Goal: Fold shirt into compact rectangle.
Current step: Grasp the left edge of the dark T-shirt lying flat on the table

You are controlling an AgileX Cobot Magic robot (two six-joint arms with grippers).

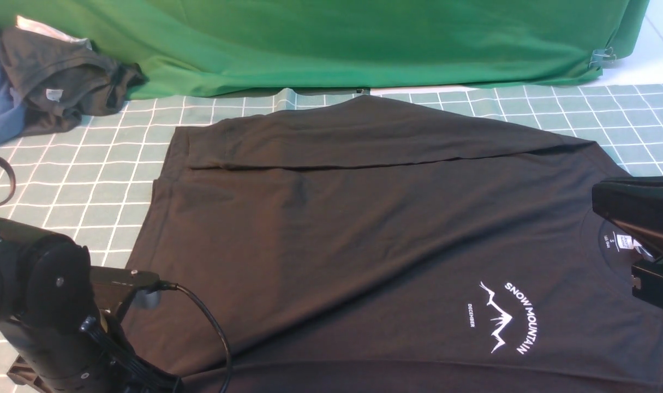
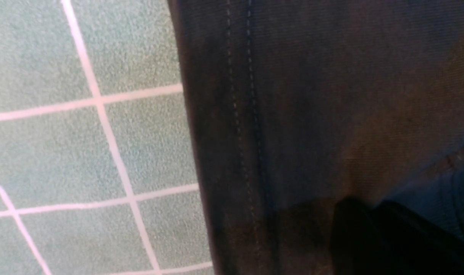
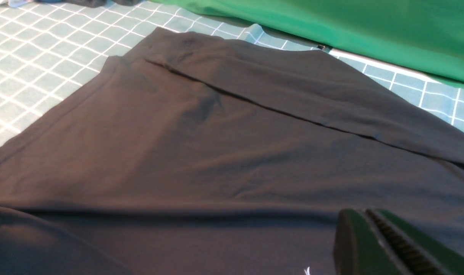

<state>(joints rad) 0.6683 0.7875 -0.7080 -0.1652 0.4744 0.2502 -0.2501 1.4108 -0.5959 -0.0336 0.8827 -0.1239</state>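
Shirt [image 1: 364,229], print up, lies spread on the gridded mat [image 1: 91,180] with its far side folded over, and we see our left gripper [image 2: 373,229] closed at the hem, any pinch unclear, and our right gripper [image 3: 365,221] closed above the collar, visibly holding nothing.

shirt [image 1: 364,229] cropped at near edge, neck label [image 1: 623,243] unreadable

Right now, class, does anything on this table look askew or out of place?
On the black T-shirt, the far folded flap is uneven: its outer edge peaks midway and tapers, so the fold is not straight. A dark grey garment lies crumpled at the far left corner.
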